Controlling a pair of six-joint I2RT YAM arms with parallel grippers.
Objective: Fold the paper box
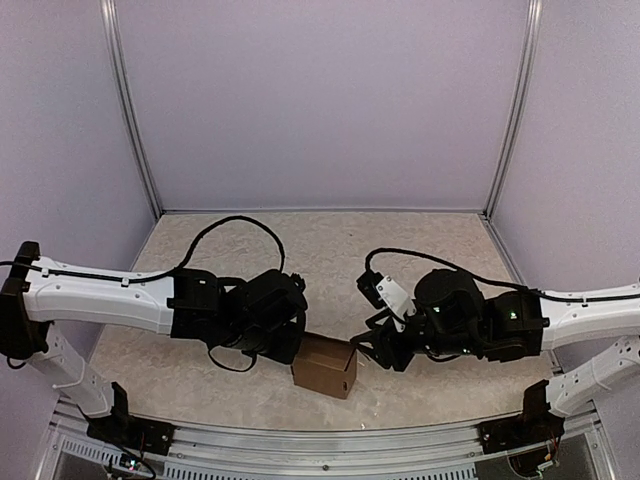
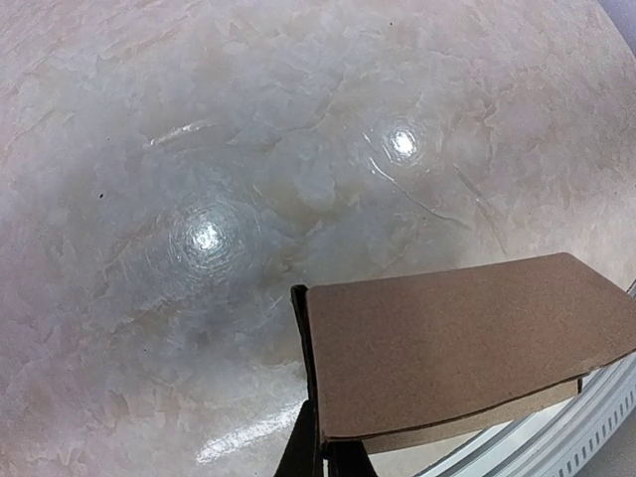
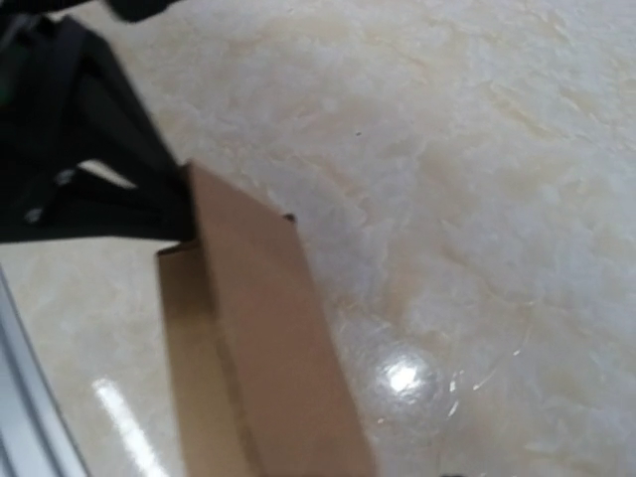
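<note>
The paper box (image 1: 325, 368) sits low in the centre of the top view, on the table (image 1: 300, 240). The left gripper (image 2: 320, 452) is clamped tight on one cardboard wall. The right gripper (image 1: 366, 350) hangs just beside the box's right side. Its jaws are half spread.

The brown paper box (image 3: 268, 348) lies along the pale marbled bench (image 3: 477, 149), its far end meeting the black left claw (image 3: 177, 217).
</note>
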